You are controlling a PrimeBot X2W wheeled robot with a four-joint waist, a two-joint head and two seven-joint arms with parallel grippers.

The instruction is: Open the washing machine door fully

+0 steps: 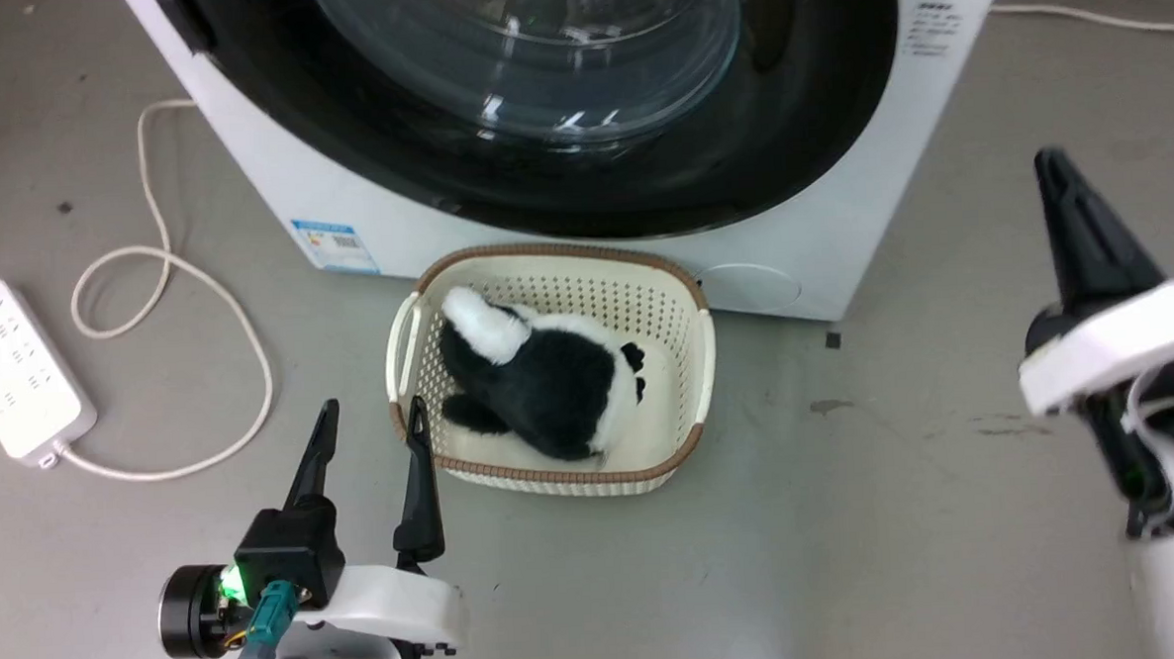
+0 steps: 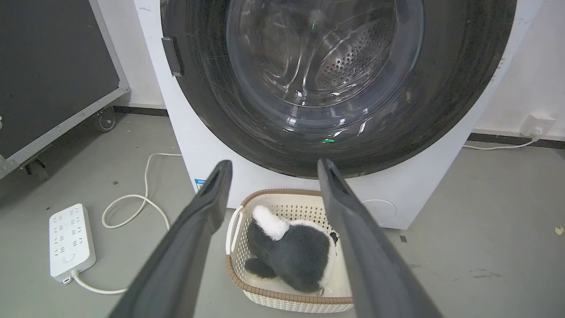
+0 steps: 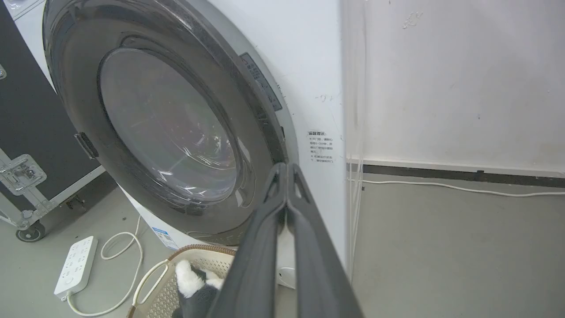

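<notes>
The washing machine (image 1: 273,165) is a big white box at the top of the head view. Its door (image 1: 737,135), a glossy black ring around a clear bulging window, lies flat against the front. In the left wrist view the perforated drum shows through the door (image 2: 441,88). A small dark handle (image 2: 171,55) sits on the door's left rim. My left gripper (image 1: 372,406) is open and empty, low over the floor left of the basket, well short of the door. My right gripper (image 1: 1048,161) is shut and empty at the machine's right; its tips (image 3: 287,168) line up with the door's (image 3: 88,110) right rim.
A cream basket (image 1: 680,296) holding a black-and-white plush toy (image 1: 550,381) stands on the floor right under the door. A white power strip (image 1: 14,369) with a looping cable (image 1: 240,335) lies to the left. A black wheeled case (image 2: 48,66) stands far left; a wall (image 3: 441,79) is to the right.
</notes>
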